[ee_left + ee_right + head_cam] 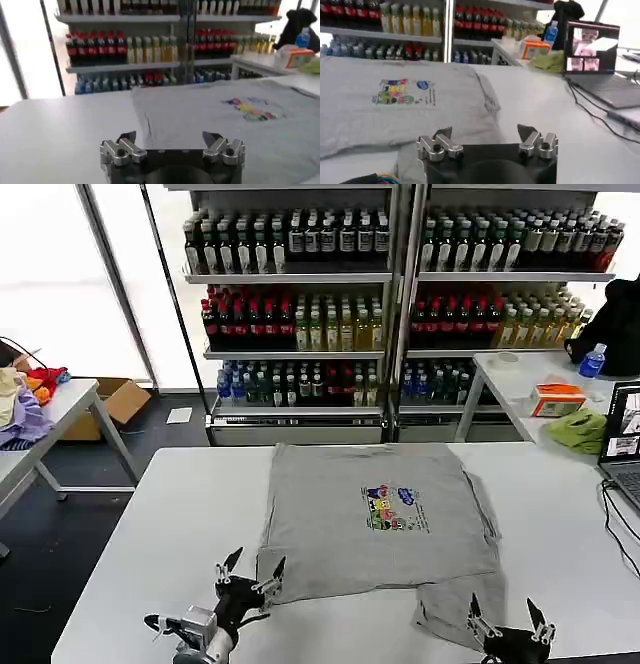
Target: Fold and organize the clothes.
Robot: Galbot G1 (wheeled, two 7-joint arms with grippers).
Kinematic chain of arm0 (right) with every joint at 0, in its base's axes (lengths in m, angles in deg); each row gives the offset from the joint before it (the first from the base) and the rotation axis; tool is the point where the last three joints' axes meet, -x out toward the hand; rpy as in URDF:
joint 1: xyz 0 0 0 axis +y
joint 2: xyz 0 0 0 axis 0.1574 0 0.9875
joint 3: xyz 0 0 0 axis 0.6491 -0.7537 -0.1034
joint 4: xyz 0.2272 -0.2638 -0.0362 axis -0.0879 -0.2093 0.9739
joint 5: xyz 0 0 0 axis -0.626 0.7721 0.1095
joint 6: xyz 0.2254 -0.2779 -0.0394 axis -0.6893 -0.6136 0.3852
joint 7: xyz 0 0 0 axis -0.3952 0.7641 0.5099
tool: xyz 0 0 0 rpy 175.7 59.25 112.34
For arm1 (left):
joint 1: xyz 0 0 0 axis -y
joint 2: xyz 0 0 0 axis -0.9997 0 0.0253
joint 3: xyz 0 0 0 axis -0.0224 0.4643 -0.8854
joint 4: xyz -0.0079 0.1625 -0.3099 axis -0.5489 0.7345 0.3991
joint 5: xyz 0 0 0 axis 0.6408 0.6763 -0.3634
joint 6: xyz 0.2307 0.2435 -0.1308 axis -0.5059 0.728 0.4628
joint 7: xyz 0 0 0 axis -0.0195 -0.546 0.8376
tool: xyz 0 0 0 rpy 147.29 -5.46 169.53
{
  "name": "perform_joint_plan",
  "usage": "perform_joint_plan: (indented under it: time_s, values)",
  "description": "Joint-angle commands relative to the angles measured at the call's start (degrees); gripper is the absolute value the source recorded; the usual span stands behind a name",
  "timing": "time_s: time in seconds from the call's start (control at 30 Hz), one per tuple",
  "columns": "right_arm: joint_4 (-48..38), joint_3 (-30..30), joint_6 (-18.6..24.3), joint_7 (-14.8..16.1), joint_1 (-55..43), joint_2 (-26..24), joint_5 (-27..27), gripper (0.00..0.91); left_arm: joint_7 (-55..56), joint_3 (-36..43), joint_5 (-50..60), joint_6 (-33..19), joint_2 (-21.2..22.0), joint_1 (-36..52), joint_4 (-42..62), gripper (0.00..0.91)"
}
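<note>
Grey T-shirt (378, 524) lies spread on my white table (170, 514), chest print (392, 509) facing up and the far edge toward the drink shelves (300, 294); a flap of it sticks out at the near right corner. My left gripper (252, 567) hovers at the near left corner of the shirt, fingers spread wide and holding nothing. My right gripper (510, 614) sits at the near right flap, just over the cloth, jaws also wide apart and empty. A laptop (622, 439) stands at the table's right edge.
</note>
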Motion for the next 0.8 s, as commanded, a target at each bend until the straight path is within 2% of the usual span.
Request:
perform_joint_plan:
  time_s: [0.03, 0.5, 0.63, 0.67, 0.7, 0.73, 0.8]
  values:
    - [-3.5, -0.5, 0.3, -2.2, 0.0, -0.1, -2.4, 0.907, 0.0, 1.0, 0.0, 3.8, -2.3, -2.8, -1.1, 0.907]
    - [-6.7, -2.1, 2.0, -0.5, -1.8, 0.6, -3.7, 0.907, -0.3, 0.9, -0.1, 3.8, -2.7, -2.6, 1.5, 0.907]
    - [-7.7, -2.5, 2.0, -0.3, -1.8, 0.6, -5.6, 0.907, -0.4, 0.9, 0.0, 3.8, -3.5, -3.0, 1.6, 0.907]
    - [-8.1, -2.6, 2.1, -0.2, -1.9, 0.6, -6.2, 0.877, -0.5, 0.9, 0.1, 3.8, -3.6, -3.1, 1.6, 0.907]
    - [-8.5, -2.7, 2.2, -0.1, -2.1, 0.7, -6.7, 0.776, -0.5, 1.0, 0.2, 3.8, -3.8, -3.2, 1.8, 0.907]
    - [-8.7, -2.8, 2.5, 0.0, -2.2, 0.8, -7.1, 0.705, -0.6, 1.0, 0.1, 3.9, -3.9, -3.3, 2.0, 0.786]
    - [-10.0, -3.4, 3.3, 0.5, -2.4, 1.0, -7.3, 0.081, -0.7, 1.0, 0.0, 3.9, -4.1, -3.2, 2.5, 0.232]
